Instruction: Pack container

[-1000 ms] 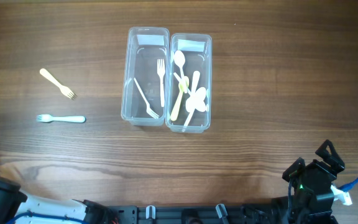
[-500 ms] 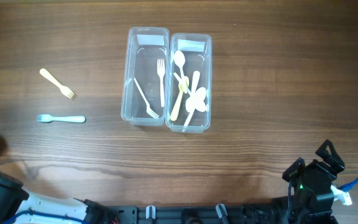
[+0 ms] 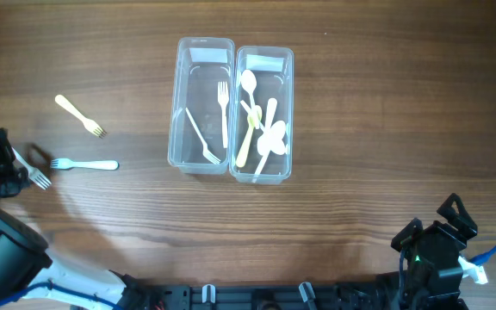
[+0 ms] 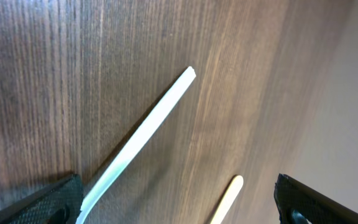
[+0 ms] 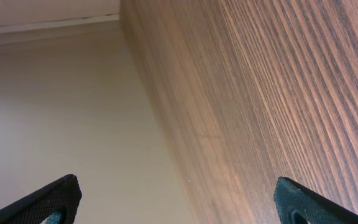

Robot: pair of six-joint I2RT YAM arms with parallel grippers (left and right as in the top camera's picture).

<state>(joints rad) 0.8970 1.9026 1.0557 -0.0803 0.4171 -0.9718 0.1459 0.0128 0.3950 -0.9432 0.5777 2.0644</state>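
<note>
Partly out of frame, white fork (image 4: 145, 130) near wide-spread left claw (image 4: 179, 190); right claw (image 5: 176, 193) likewise wide.

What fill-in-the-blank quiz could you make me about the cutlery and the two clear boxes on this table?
1. Loose on the table lie ____ forks: a white fork, a cream fork and a light-blue fork.
2. The right container holds mostly ____.
3. The left container holds only ____.
4. The left tool, jaws open, hovers nearest the ____ one of the loose forks.

Missing words: three; spoons; forks; white.
</note>
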